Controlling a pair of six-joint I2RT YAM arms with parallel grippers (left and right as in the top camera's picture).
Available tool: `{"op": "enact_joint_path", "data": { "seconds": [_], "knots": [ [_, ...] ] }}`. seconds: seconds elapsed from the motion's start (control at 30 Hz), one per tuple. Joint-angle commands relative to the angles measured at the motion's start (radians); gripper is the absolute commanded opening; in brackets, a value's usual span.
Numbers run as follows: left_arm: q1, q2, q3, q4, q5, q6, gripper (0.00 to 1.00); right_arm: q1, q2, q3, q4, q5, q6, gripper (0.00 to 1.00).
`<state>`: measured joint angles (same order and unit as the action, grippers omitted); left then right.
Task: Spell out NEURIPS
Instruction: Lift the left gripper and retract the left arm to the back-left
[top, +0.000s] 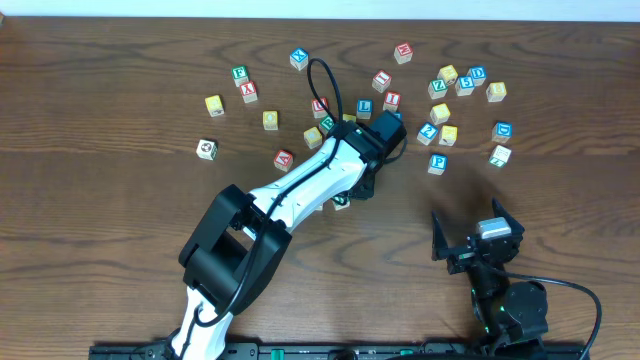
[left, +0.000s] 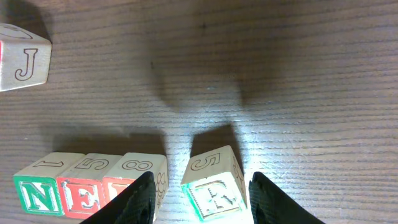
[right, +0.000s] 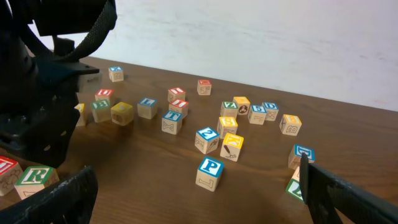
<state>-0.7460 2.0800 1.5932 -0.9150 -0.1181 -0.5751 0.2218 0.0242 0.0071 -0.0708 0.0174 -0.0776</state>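
Observation:
In the left wrist view, wooden cubes with a green N (left: 37, 190) and a red E (left: 81, 193) stand in a row, touching. A third cube (left: 140, 171) follows, its red letter partly behind my left finger. A green R cube (left: 214, 186) rests on the table a small gap to the right of that row. My left gripper (left: 202, 177) straddles the R cube with its jaws open, a gap showing on the left side. The blue P cube (right: 210, 173) stands alone ahead of my right gripper (right: 199, 193), which is open and holds nothing. From overhead, the left arm hides most of the row.
Several loose letter cubes are scattered across the far half of the table (top: 120, 220), densest at the back right (top: 465, 85). A J cube (left: 22, 65) lies beyond the row. The left arm (top: 300, 185) reaches diagonally across the middle.

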Motion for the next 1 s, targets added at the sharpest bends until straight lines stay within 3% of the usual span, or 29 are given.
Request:
{"op": "enact_joint_path", "data": {
  "seconds": [0.0, 0.43, 0.5, 0.8, 0.97],
  "knots": [
    [0.010, -0.039, 0.044, -0.001, -0.006, 0.037, 0.48, -0.005, -0.005, -0.002, -0.004, -0.005, 0.002, 0.99],
    [0.122, -0.131, 0.395, -0.249, -0.006, 0.272, 0.49, -0.005, -0.005, -0.002, -0.004, -0.005, 0.002, 0.99],
    [0.166, -0.177, 0.408, -0.255, 0.007, 0.302, 0.54, -0.005, -0.005, -0.002, -0.004, -0.005, 0.002, 0.99],
    [0.509, -0.383, 0.408, -0.301, 0.391, 0.575, 0.58, -0.005, -0.005, -0.002, -0.004, -0.005, 0.002, 0.99],
    [0.680, -0.402, 0.407, -0.364, 0.565, 0.685, 0.57, -0.005, -0.005, -0.002, -0.005, -0.005, 0.002, 0.99]
  ]
}}
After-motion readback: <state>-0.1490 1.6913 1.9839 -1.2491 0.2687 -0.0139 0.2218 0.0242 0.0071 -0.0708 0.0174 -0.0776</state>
